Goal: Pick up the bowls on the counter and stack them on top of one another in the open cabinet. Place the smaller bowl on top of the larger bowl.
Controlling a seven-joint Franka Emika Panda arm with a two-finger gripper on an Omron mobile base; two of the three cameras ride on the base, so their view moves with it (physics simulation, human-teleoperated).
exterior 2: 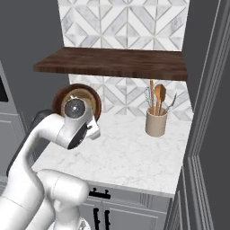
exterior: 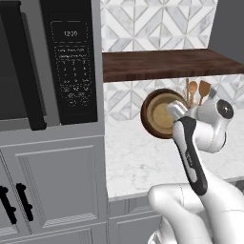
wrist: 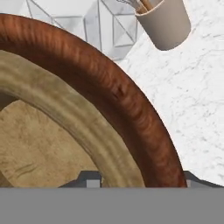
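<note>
The two-finger gripper point(exterior: 172, 113) is clamped on the rim of the deep, round, dark reddish-brown wooden bowl point(exterior: 162, 113). In the hand view the small dark fingertips point(wrist: 89, 179) straddle the thick wall at the bottom edge, one inside and one outside.

The larger bowl hangs in the air, tipped on edge with its mouth facing out from the wall, above the white marble-look countertop point(exterior: 143, 162) and below the doorless dark brown wood-grain shelf board point(exterior: 167, 64). A tan surface fills its hollow. In the left base view this reads as the shallow light tan wooden bowl point(exterior: 161, 114) nested inside the brown one, but it may be a paler lining; I cannot tell which.

Handling, as a judgement: thick-walled turned wood, so stiff, moderately heavy and not fragile. The smooth finish could slip in a rim pinch, and the weight sits off to one side of the grip. The rim is the only practical hold. If the tan bowl is loose inside, the tilt could let it slide out.

Appearance: the brown wall shows dark streaked grain with a reddish sheen; the tan surface is matte with faint concentric rings.

A beige utensil crock point(exterior 2: 156, 122) holding wooden spoons stands on the counter against the white-and-grey geometric tiles point(exterior 2: 126, 22), well apart from the gripper.
</note>
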